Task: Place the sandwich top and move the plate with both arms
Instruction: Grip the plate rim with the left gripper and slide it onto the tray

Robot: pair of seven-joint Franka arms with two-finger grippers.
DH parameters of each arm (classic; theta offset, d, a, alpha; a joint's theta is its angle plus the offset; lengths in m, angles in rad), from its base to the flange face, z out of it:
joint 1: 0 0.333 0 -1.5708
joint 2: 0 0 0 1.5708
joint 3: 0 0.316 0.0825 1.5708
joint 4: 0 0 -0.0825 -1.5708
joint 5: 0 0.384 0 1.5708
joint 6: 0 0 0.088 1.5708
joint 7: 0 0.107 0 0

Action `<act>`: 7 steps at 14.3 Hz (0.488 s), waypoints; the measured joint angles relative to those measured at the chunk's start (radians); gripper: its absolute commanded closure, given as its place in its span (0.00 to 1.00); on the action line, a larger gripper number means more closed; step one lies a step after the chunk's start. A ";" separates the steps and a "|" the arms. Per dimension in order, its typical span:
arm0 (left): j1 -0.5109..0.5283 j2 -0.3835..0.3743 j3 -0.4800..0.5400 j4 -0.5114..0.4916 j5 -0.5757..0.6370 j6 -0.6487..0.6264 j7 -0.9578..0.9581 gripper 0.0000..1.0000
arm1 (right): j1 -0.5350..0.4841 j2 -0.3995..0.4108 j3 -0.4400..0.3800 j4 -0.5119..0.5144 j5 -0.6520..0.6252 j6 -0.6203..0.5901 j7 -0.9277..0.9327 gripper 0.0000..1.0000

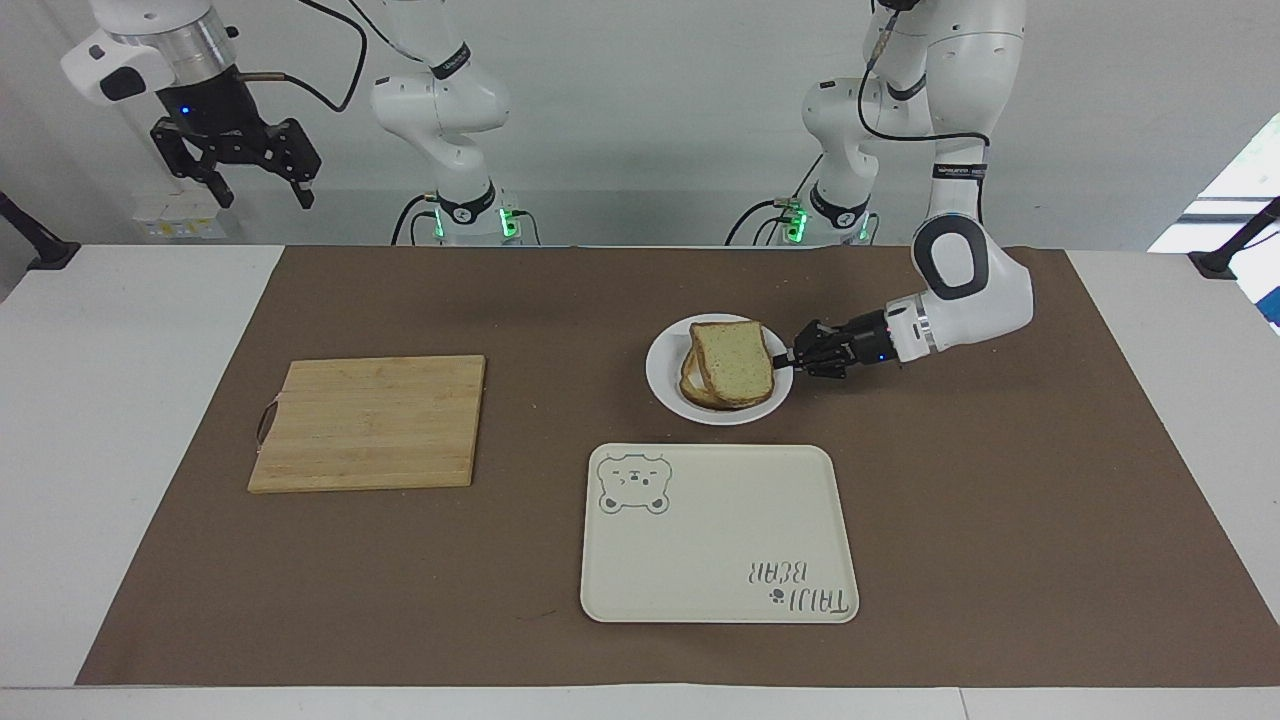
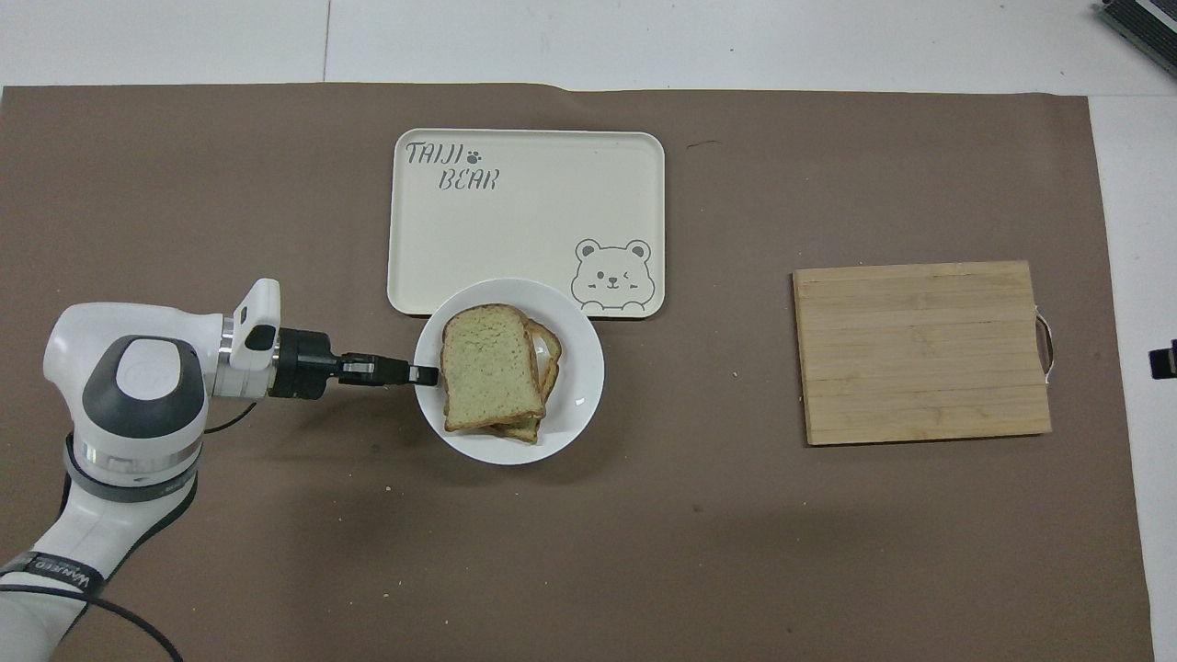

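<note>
The sandwich top (image 1: 737,370) (image 2: 487,368), a pale speckled slice with a brown crust, lies on a lower slice on the small round white plate (image 1: 665,375) (image 2: 575,386). My left gripper (image 1: 790,362) (image 2: 423,374) reaches in level and is shut on the plate's rim at the left arm's end. The plate hangs a little above the brown mat, and its shadow lies under it. In the overhead view it covers the tray's nearest edge. My right gripper (image 1: 262,195) is open and empty, high in the air above the right arm's end of the table.
The cream bear tray (image 1: 715,535) (image 2: 515,230) lies farther from the robots than the plate. A wooden cutting board (image 1: 368,422) (image 2: 921,351) lies toward the right arm's end. A brown mat (image 1: 1000,500) covers the table's middle.
</note>
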 measured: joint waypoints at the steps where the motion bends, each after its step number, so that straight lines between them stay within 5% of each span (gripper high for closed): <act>1: 0.001 0.030 0.000 0.059 0.000 -0.011 -0.051 1.00 | -0.005 -0.003 0.000 -0.003 0.000 0.000 -0.004 0.00; 7: 0.006 0.221 -0.001 0.381 0.003 -0.055 -0.290 1.00 | -0.005 -0.003 0.016 -0.003 0.000 0.002 -0.004 0.00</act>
